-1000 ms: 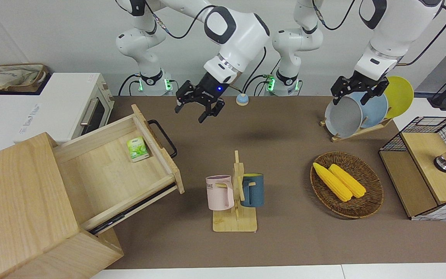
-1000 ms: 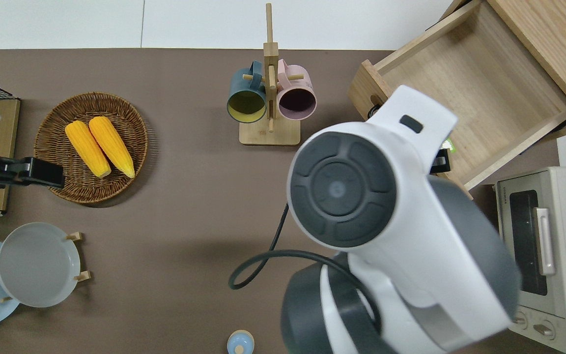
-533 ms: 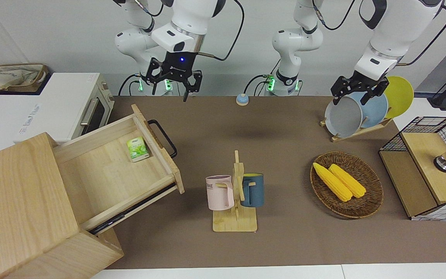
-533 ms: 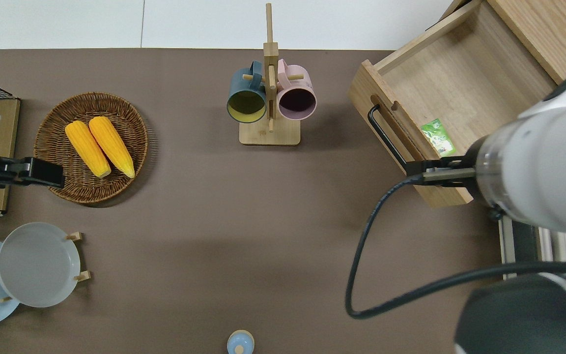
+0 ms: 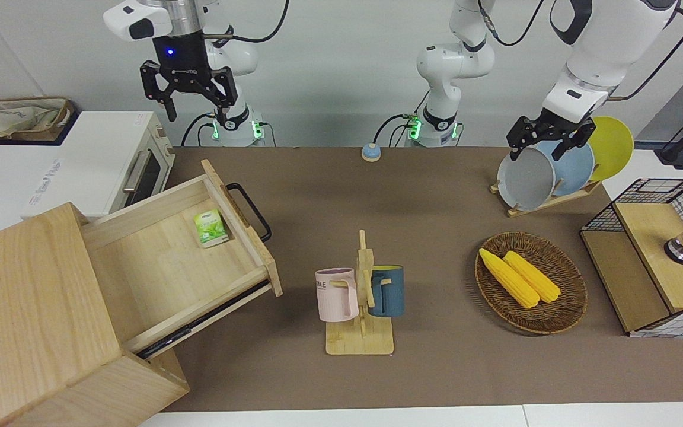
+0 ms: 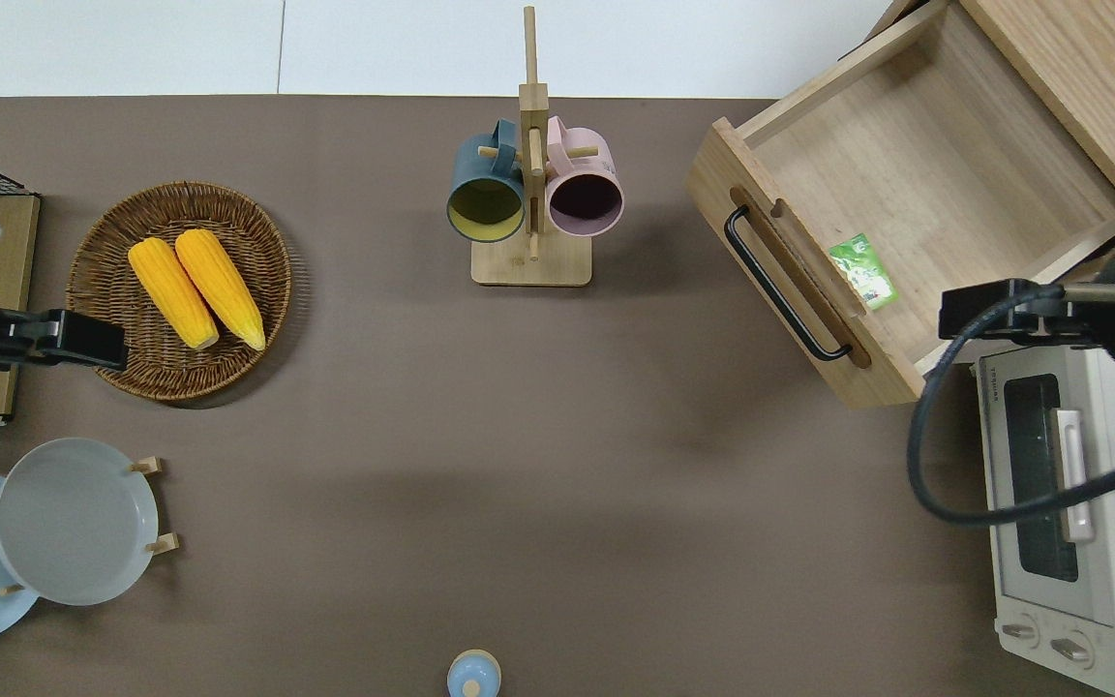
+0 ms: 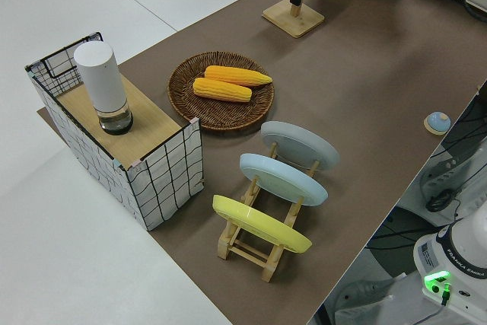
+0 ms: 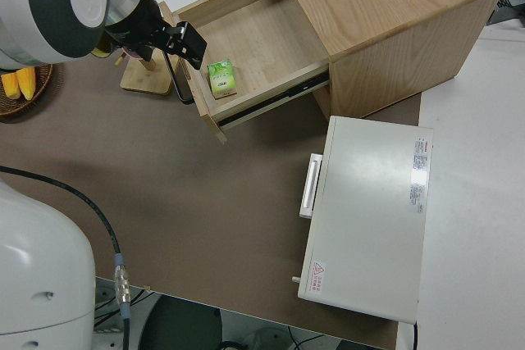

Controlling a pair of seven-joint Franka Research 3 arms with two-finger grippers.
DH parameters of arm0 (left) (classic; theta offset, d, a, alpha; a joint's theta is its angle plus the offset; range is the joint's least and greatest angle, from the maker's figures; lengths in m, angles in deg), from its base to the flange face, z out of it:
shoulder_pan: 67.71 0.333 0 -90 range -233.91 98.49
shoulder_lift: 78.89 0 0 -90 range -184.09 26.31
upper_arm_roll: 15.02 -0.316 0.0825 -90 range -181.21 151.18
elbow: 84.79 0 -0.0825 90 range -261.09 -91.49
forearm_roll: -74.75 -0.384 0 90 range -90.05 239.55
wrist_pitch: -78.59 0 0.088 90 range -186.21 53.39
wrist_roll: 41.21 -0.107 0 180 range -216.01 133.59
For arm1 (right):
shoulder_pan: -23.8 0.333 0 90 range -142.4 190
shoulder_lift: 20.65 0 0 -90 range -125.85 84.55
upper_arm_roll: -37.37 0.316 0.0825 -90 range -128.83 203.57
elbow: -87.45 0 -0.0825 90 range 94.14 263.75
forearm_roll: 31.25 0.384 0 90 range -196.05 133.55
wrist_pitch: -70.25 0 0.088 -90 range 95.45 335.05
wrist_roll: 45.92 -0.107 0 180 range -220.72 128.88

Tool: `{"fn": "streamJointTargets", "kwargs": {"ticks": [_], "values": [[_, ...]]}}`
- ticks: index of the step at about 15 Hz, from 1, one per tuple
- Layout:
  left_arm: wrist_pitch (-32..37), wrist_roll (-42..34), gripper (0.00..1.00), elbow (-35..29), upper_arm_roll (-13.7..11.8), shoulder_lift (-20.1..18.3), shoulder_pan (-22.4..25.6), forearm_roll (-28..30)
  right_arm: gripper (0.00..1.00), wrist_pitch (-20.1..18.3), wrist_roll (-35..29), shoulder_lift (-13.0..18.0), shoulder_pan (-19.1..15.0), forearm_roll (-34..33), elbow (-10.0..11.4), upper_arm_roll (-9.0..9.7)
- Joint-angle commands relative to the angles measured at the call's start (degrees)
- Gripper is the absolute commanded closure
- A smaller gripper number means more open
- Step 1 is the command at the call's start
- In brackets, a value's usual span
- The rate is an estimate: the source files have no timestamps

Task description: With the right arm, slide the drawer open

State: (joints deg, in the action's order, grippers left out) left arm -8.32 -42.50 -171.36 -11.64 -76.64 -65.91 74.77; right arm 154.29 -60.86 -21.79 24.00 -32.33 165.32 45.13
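drawer (image 5: 181,261) pulled fully out of wooden box (image 5: 27,320), at R-arm end of table | green packet (image 5: 210,228) inside by front panel | black handle (image 5: 249,211) untouched | right gripper (image 5: 188,96) raised, over toaster oven (image 5: 80,160) edge, fingers spread, empty | L arm parked.
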Motion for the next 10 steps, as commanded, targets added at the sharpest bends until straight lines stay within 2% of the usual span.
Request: {"fn": "streamJointTargets", "kwargs": {"ticks": [1, 5, 10], "values": [[1.1, -0.6, 0.01, 1.5, 0.4, 0.7, 0.3, -1.0, 0.015, 1.2, 2.0, 0.4, -3.4, 3.4, 2.3, 0.76], [1.1, -0.6, 0.01, 1.5, 0.4, 0.7, 0.3, -1.0, 0.015, 2.0, 3.3, -0.7, -4.9, 2.8, 3.0, 0.50], [1.1, -0.6, 0.01, 1.4, 0.4, 0.7, 0.3, -1.0, 0.015, 6.3, 3.3, -1.5, -6.5, 0.1, 5.7, 0.50]]}}
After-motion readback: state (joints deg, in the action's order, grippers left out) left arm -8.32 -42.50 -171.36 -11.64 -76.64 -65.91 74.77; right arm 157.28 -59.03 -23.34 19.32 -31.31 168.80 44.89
